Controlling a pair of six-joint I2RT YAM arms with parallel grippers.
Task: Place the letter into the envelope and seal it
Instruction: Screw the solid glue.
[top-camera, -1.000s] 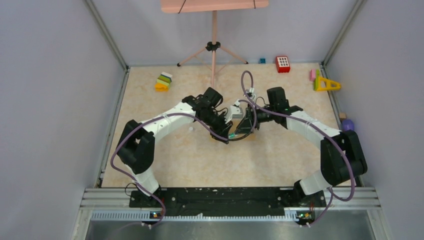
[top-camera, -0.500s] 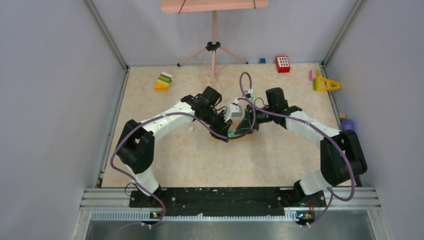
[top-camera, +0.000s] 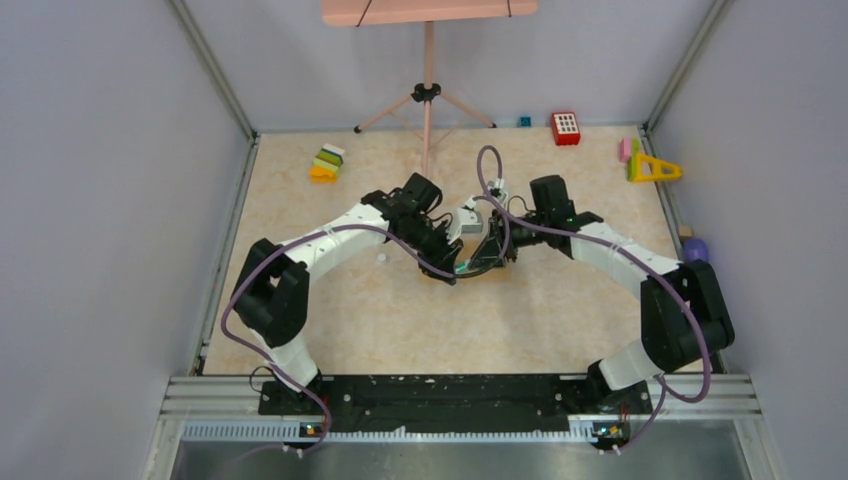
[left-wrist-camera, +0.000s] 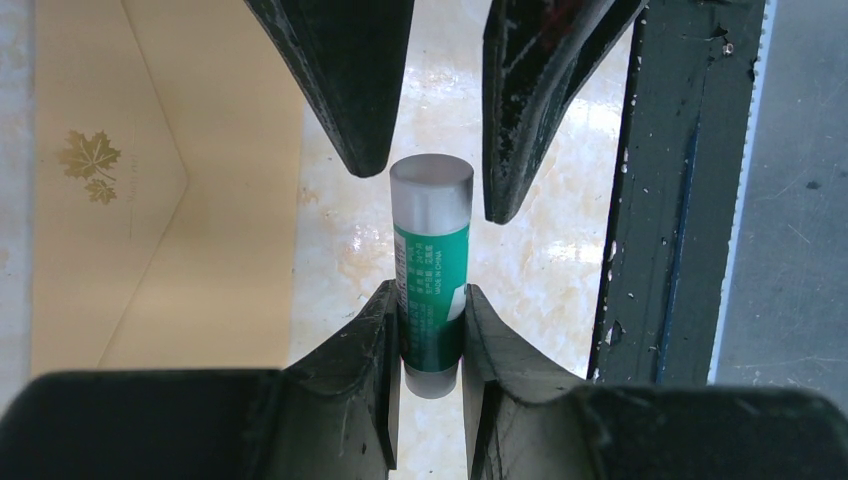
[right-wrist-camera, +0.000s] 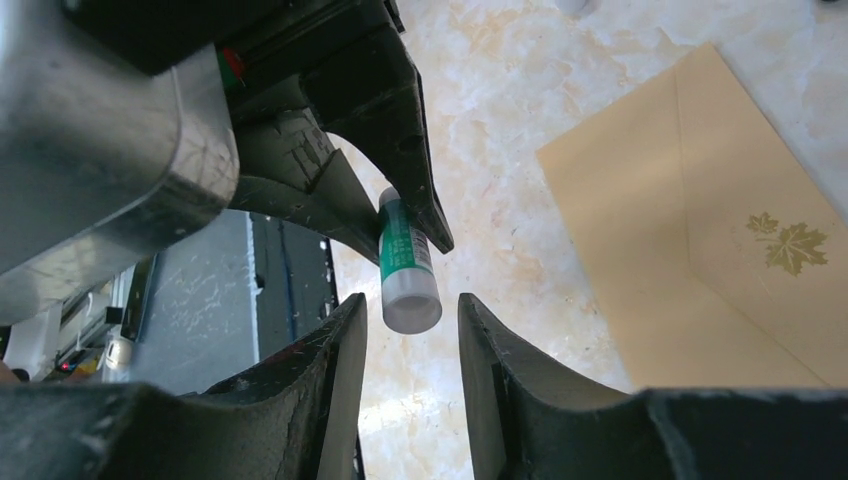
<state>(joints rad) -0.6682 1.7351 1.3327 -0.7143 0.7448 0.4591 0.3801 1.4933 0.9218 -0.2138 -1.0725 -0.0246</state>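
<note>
- The left gripper (left-wrist-camera: 428, 300) is holding a glue stick (left-wrist-camera: 432, 265) by its lower end; the jaws are standing narrow and pressing on the green label from both sides.
- The stick is hanging in the air above the table (left-wrist-camera: 540, 260), and its grey cap (left-wrist-camera: 431, 185) is pointing toward the right gripper (right-wrist-camera: 412, 305).
- The right gripper is facing the left one, and its two fingers are standing on either side of the cap. The jaws are a little wider than the cap, not closed on it — in the right wrist view a small gap is showing on each side.
- The envelope (left-wrist-camera: 150, 200) is lying flat on the table, just beside the stick and lower than it. The side with the triangular flap and the gold leaf mark (left-wrist-camera: 90, 165) is facing up.
- The flap is lying down on the envelope body, but I cannot tell if it is glued.
- In the top view both arms are meeting over the middle of the table, and they are covering most of the envelope there.
- Some small coloured toys (top-camera: 327, 163) are lying near the far edge, well apart from the grippers.
</note>
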